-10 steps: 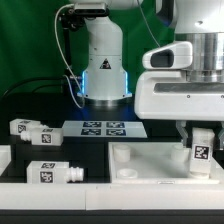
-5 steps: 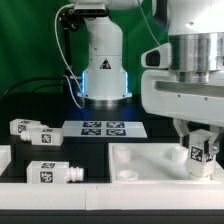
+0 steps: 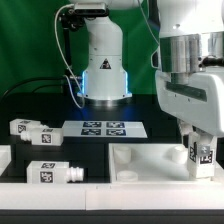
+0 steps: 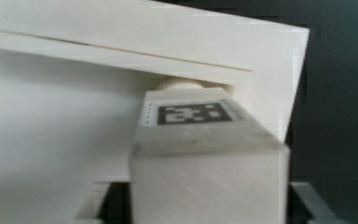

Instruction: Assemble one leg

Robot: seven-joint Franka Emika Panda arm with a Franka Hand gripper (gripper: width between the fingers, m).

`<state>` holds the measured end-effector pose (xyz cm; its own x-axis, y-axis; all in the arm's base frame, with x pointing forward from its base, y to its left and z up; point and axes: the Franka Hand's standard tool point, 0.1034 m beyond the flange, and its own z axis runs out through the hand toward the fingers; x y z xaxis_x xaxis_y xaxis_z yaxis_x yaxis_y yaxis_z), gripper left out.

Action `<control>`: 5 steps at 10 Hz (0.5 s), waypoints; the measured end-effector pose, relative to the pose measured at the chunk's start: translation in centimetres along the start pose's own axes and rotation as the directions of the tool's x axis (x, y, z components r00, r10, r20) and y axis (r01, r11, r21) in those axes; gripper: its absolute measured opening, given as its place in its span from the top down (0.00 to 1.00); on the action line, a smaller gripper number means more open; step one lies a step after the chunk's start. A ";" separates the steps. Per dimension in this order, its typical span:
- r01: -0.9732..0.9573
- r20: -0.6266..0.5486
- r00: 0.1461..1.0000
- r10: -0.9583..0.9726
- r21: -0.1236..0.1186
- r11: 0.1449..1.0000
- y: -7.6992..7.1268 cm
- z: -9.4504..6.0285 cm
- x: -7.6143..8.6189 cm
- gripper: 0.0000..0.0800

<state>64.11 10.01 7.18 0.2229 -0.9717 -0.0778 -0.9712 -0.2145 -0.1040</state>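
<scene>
Arm is down at the exterior view's right, jaws pinching the leg (image 3: 201,152) upright, one pad on each side, tag facing out. The leg sits at the corner of the white panel (image 3: 150,160), lower end at or in a corner socket; can't tell how deep from here. Wrist view looks straight down the leg (image 4: 194,125) to the panel edge (image 4: 87,100), so it's held vertical, probably to line the stub up with the hole for seating or twisting in. Spare legs (image 3: 28,129) (image 3: 55,172) lie flat on the counter (image 3: 60,148) at the exterior view's left, two of them close together. The marker board (image 3: 104,128) lies by the robot base.
</scene>
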 end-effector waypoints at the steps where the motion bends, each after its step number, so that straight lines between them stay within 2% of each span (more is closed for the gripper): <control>1: 0.171 -0.012 0.985 -0.171 -0.012 0.985 0.1 0.1 -0.5 0.43; 2: 0.345 -0.010 0.939 -0.345 -0.013 0.939 0.0 0.2 -0.9 0.25; 3: 0.490 0.002 0.871 -0.490 -0.041 0.871 0.1 0.1 -1.6 0.21; 5: 0.650 0.002 0.759 -0.651 -0.049 0.758 0.0 0.1 -1.5 0.19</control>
<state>63.78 11.52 7.24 0.8015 -0.5980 0.0069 -0.5956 -0.7992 -0.0811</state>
